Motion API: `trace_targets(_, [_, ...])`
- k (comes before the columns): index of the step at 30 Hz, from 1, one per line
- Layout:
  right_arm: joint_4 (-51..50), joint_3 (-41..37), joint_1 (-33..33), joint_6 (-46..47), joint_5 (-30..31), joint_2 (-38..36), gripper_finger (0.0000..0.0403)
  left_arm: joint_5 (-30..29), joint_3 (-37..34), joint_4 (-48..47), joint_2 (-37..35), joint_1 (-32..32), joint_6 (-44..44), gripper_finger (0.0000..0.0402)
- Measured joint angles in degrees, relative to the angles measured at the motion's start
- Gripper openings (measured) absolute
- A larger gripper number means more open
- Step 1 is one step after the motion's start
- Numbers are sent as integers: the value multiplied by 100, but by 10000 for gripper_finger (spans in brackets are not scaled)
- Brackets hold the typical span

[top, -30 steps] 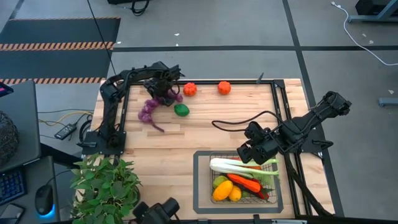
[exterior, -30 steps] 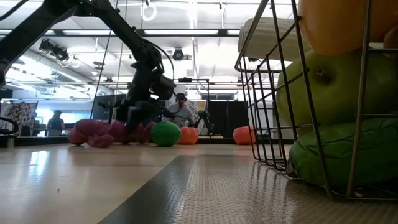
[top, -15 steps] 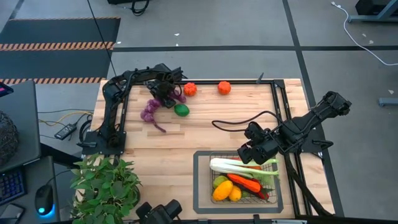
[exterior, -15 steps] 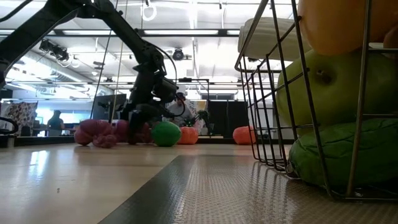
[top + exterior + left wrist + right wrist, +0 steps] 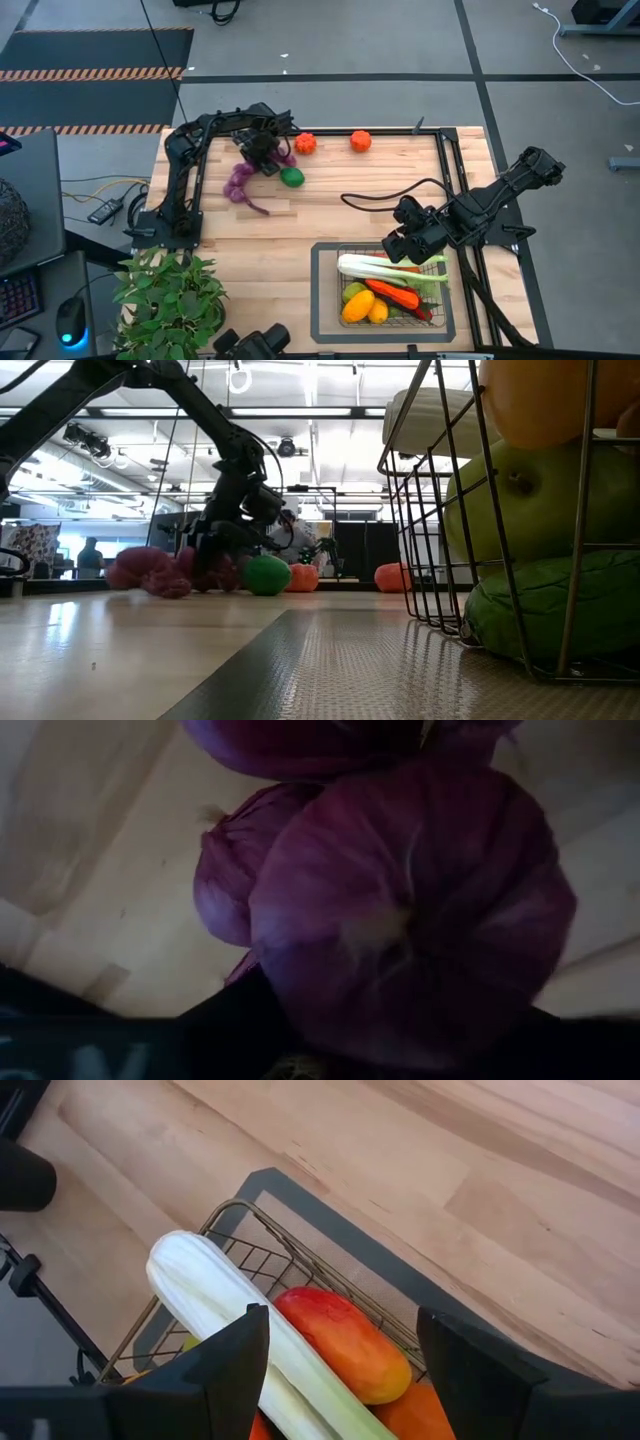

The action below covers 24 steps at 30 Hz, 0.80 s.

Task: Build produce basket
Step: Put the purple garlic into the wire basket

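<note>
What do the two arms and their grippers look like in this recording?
Both the left arm and the right arm are black, jointed and boxy. A black cable loops across the table from the right gripper, whose fingers are flat dark plates.

- The left arm is stretched toward the upper left of the high view, its left gripper (image 5: 262,152) lowered to the tabletop.
- The right gripper (image 5: 404,241) is held at centre right — fingers (image 5: 232,1360) parted, nothing gripped.
</note>
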Motion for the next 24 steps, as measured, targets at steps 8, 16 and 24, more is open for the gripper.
trace_targets(8, [-48,0,0,-48,63,0,259,0,37,-121,-545,-25,-41,191])
trace_targets(16, [-164,0,0,-61,61,0,259,214,548,-92,-1269,-264,-391,166])
trace_targets(24, [-339,0,17,-63,16,-215,259,262,1614,-144,-1652,-888,-901,170])
